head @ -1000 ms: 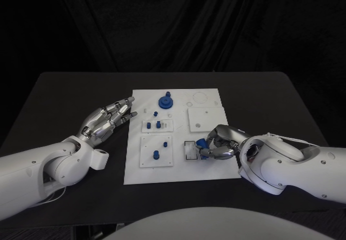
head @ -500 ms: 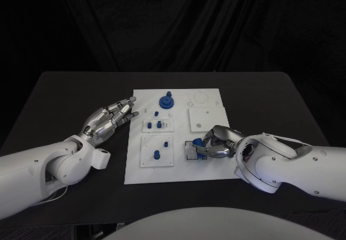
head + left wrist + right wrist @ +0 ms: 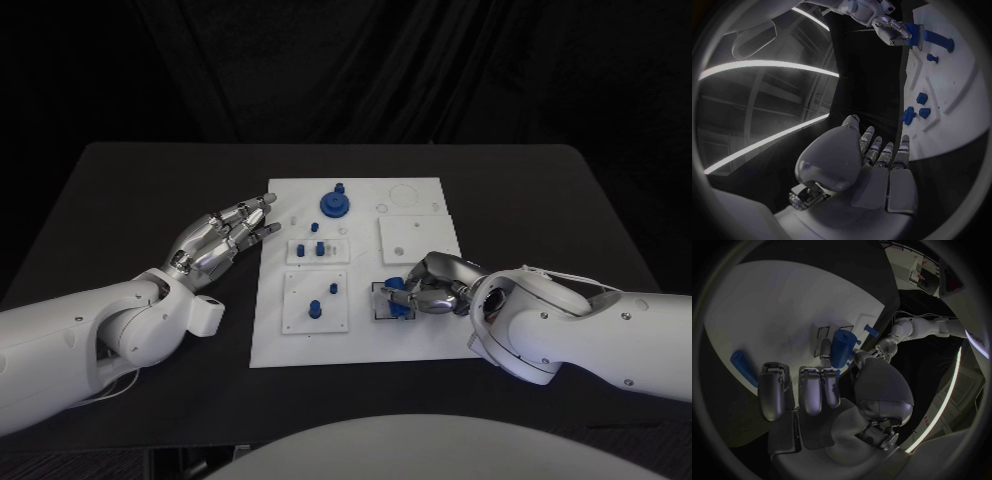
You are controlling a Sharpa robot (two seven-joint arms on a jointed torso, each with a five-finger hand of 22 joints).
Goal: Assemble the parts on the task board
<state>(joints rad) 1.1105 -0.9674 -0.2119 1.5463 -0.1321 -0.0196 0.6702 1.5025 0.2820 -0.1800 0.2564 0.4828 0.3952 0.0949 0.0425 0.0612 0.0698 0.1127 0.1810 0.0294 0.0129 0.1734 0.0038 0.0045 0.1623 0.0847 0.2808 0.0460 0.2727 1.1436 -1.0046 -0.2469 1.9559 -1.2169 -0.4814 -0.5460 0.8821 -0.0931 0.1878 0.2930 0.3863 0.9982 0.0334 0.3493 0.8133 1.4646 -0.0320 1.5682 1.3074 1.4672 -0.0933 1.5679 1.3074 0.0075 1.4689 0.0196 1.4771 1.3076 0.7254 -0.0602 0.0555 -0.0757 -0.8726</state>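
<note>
Step in hand: the right hand [image 3: 430, 285] held a blue cylindrical part [image 3: 842, 348] over a small framed recess at about 4 o'clock on the task board [image 3: 418, 340].
Fingers: right closed round the part; left hand [image 3: 219, 240] spread, holding nothing, at the board's 9 o'clock edge above the surface [image 3: 130, 190].
Technique: judged best lowered squarely, without side force.
Long axis: roughly flat to the board, though the exact tilt could not be told.

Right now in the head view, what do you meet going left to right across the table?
Left hand → peg plate near the board's left edge → blue gear → right hand gripping a blue cylinder.
</note>
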